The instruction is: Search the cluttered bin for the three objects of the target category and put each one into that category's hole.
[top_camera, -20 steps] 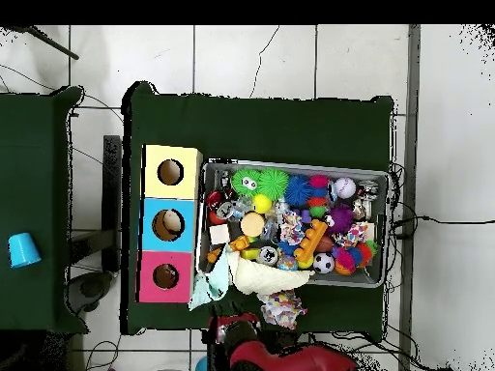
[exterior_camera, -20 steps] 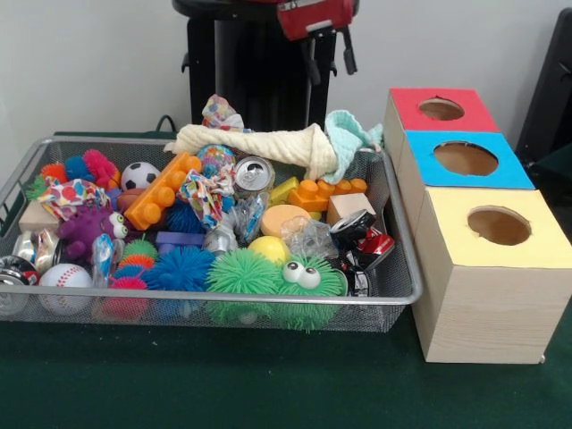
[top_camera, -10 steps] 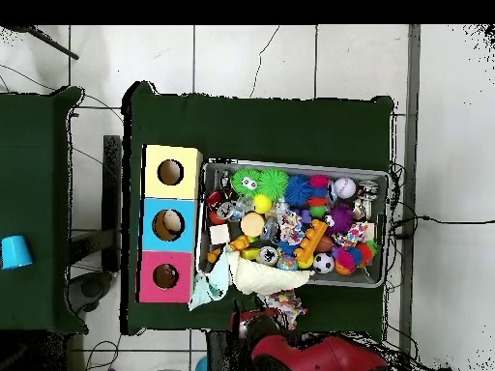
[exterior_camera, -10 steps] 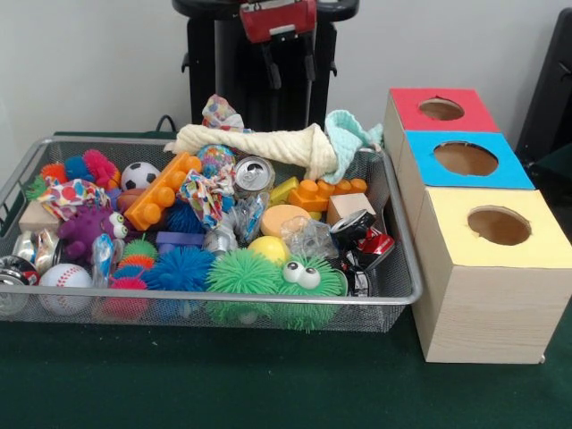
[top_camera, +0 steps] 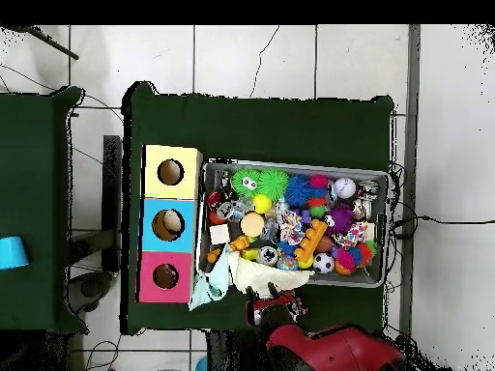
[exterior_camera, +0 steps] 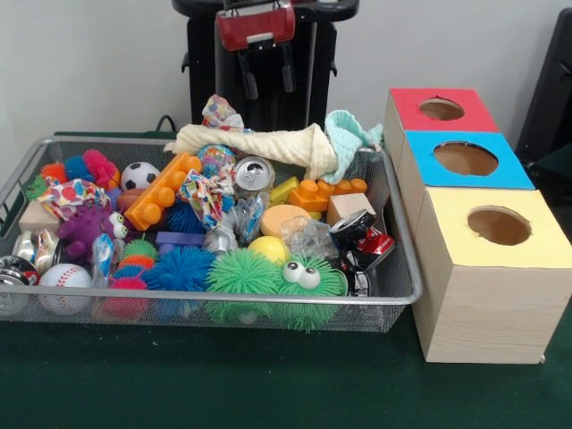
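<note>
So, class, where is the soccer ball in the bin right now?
In the front view the soccer ball lies at the bin's far left, between the pink spiky ball and the orange brick.

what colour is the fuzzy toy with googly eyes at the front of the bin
Bright green fuzzy toy; the front view shows it best.

The bin's (exterior_camera: pixel 404 259) left end and the arm above the gripper (exterior_camera: pixel 265 71) are cut off.
</note>
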{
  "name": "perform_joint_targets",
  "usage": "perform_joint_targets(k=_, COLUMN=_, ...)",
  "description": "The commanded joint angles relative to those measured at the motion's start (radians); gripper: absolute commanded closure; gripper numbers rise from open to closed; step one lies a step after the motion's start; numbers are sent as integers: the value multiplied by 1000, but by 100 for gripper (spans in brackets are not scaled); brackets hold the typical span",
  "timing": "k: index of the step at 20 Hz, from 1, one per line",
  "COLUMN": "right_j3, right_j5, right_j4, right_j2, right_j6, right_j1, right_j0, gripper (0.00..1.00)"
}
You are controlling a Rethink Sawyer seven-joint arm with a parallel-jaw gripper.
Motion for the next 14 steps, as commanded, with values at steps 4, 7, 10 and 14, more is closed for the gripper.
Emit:
perform_joint_targets(k=4, right_j3=-219, right_j5=135, right_j4=-84, right_j2=119, right_j6=-85, right_j1=27, right_j0=-70, gripper=0)
perform_joint_targets(k=7, right_j3=-251, right_j5=150, right_j4=-97, right_j2=129, right_j6=-96, right_j1=39, right_j0=-88, gripper=0)
perform_joint_targets(k=10, right_j3=-267, right_j5=176, right_j4=-99, right_j2=162, right_j6=-118, right_j1=41, right_j0=-123, gripper=0)
perform_joint_targets(k=14, right_j3=-282, right_j5=225, right_j4=-96, right_j2=232, right_j6=-165, right_j1=55, right_j0=-188, gripper=0)
